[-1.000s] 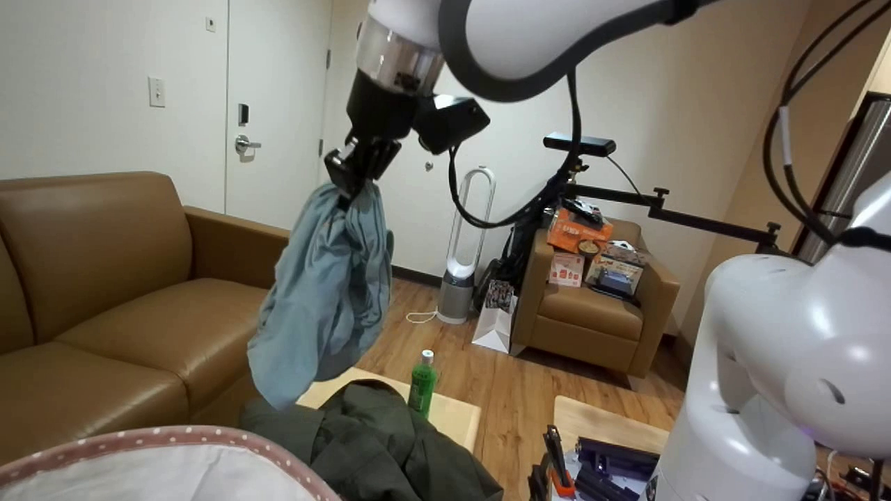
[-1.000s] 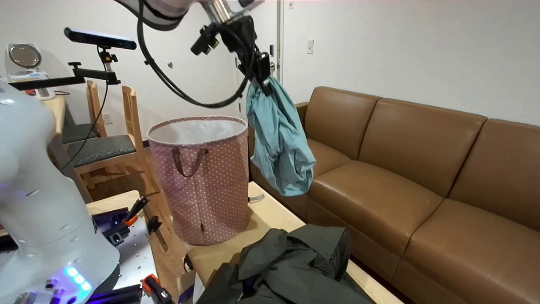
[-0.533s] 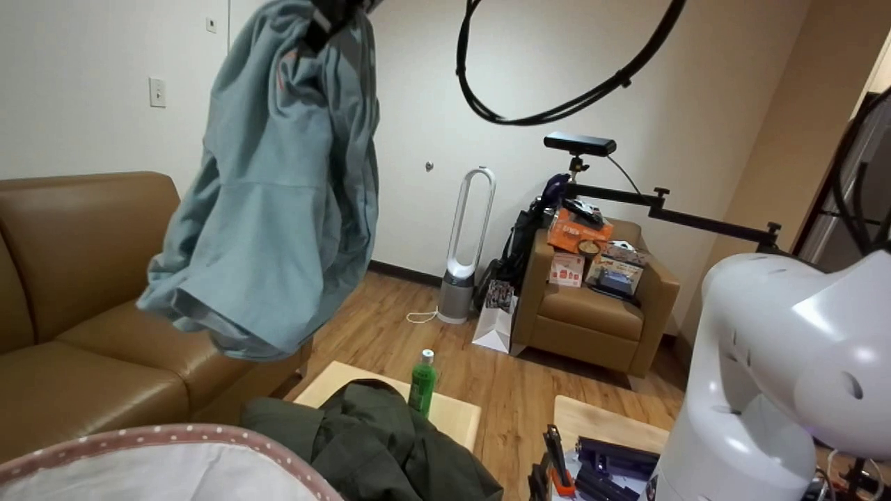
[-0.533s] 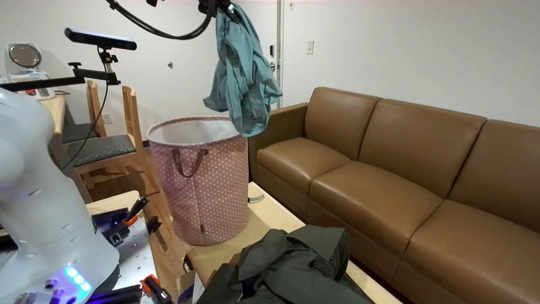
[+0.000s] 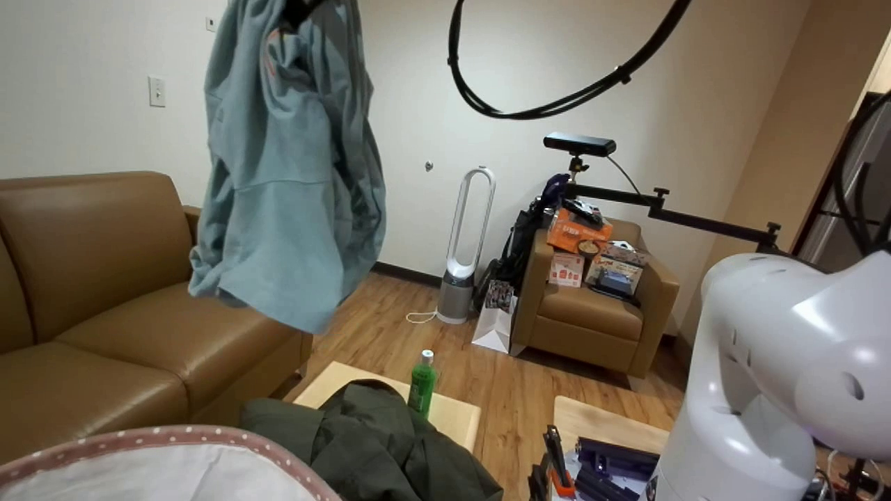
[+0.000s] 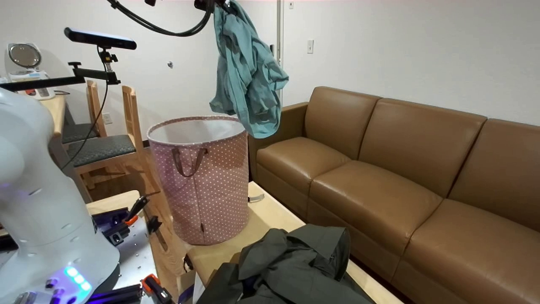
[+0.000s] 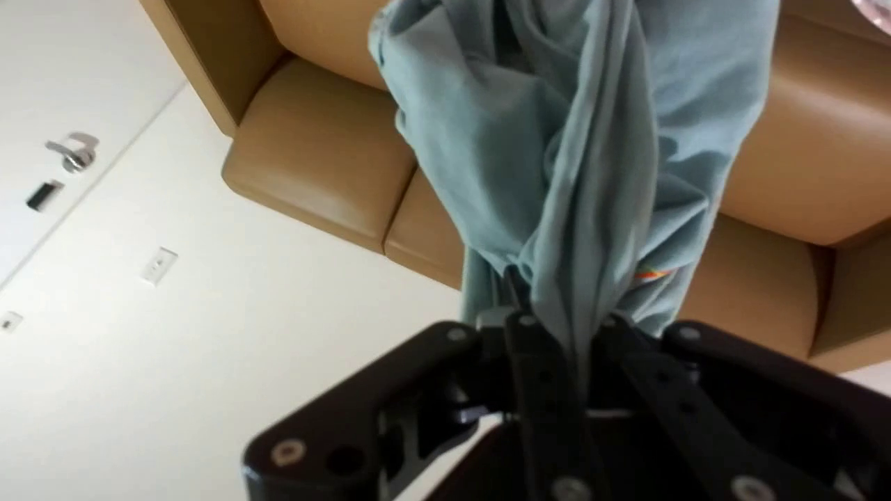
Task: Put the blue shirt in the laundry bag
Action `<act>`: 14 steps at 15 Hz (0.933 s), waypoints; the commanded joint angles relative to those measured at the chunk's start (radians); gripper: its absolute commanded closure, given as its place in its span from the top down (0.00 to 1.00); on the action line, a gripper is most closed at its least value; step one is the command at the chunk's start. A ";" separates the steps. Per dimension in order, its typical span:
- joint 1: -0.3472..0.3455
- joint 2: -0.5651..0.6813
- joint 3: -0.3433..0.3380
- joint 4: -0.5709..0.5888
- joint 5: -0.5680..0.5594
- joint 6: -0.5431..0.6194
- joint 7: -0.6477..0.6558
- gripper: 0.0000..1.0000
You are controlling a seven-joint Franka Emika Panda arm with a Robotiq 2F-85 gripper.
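The blue shirt [image 6: 249,80], a light blue cloth, hangs bunched in the air from my gripper [image 7: 571,306]. It also shows in an exterior view [image 5: 292,181] and fills the upper middle of the wrist view [image 7: 508,132]. My gripper is shut on the shirt; cloth hides most of the fingertips. It is partly cut off at the top of both exterior views. The laundry bag [image 6: 202,194] is a pink, white-dotted round hamper, upright with an open top. In an exterior view only its rim [image 5: 174,437] and white lining show. The shirt's lower end overlaps the bag's right rim in an exterior view.
A dark green garment [image 6: 295,266] lies on the light wooden table [image 6: 278,211] in front of the bag. A green bottle [image 5: 422,383] stands on a wooden surface. A brown sofa [image 6: 379,190] runs alongside. A camera arm [image 5: 696,219] extends near the robot.
My gripper has risen with the shirt and moved left in both exterior views. The shirt's lower end has lifted to about the bag's rim height in one view and swung slightly. The bag has not moved.
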 commanded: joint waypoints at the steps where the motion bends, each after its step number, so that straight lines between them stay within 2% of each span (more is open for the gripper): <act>1: 0.035 0.102 0.048 0.048 -0.013 0.146 -0.033 0.02; 4: 0.053 0.179 0.091 0.071 -0.013 0.208 -0.058 0.02; 8: 0.069 0.260 0.131 0.058 -0.016 0.172 -0.040 0.02; 14: 0.049 0.439 0.197 0.057 -0.121 0.237 0.009 0.02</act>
